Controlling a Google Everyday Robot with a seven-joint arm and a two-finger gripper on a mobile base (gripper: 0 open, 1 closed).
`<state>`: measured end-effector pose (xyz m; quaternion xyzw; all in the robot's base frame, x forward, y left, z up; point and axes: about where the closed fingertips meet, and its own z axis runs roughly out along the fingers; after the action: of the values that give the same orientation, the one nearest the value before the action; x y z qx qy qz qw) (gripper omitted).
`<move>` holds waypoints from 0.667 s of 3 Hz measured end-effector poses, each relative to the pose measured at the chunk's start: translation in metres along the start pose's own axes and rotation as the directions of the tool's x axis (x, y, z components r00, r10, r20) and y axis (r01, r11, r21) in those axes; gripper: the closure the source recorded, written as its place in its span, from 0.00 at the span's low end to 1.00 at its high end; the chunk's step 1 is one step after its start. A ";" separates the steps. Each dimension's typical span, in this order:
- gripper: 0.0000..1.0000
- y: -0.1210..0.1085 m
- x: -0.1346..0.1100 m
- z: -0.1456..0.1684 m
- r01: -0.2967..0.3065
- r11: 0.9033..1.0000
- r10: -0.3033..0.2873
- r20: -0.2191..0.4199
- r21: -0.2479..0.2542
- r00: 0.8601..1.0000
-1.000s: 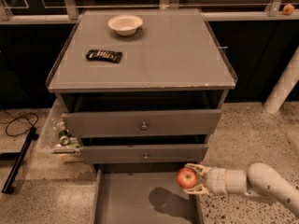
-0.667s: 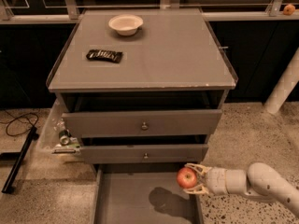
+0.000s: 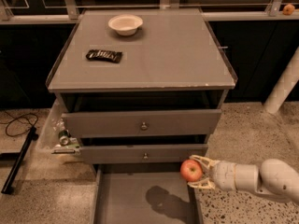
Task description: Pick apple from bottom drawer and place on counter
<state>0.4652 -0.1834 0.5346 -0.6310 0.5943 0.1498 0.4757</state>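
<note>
The red apple [image 3: 190, 170] is held in my gripper [image 3: 196, 171], above the right side of the open bottom drawer [image 3: 121, 199]. My white arm reaches in from the lower right. The fingers [image 3: 203, 159] close around the apple from above and below. The apple's shadow lies on the drawer floor. The counter [image 3: 163, 55] is the grey cabinet top, well above and behind the gripper.
A white bowl [image 3: 125, 24] and a dark snack bar [image 3: 104, 55] lie on the counter's left half. Two upper drawers with round knobs [image 3: 144, 125] are slightly open. A clear bin [image 3: 58, 134] stands left of the cabinet. A small orange fruit [image 3: 288, 8] sits far back right.
</note>
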 end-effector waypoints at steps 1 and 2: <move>1.00 -0.049 -0.045 -0.038 0.079 0.995 -0.078 -0.019 0.056 0.997; 1.00 -0.097 -0.086 -0.066 0.137 0.988 -0.135 -0.030 0.067 0.990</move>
<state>0.5056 -0.1975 0.6735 -0.6551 0.5606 0.0884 0.4987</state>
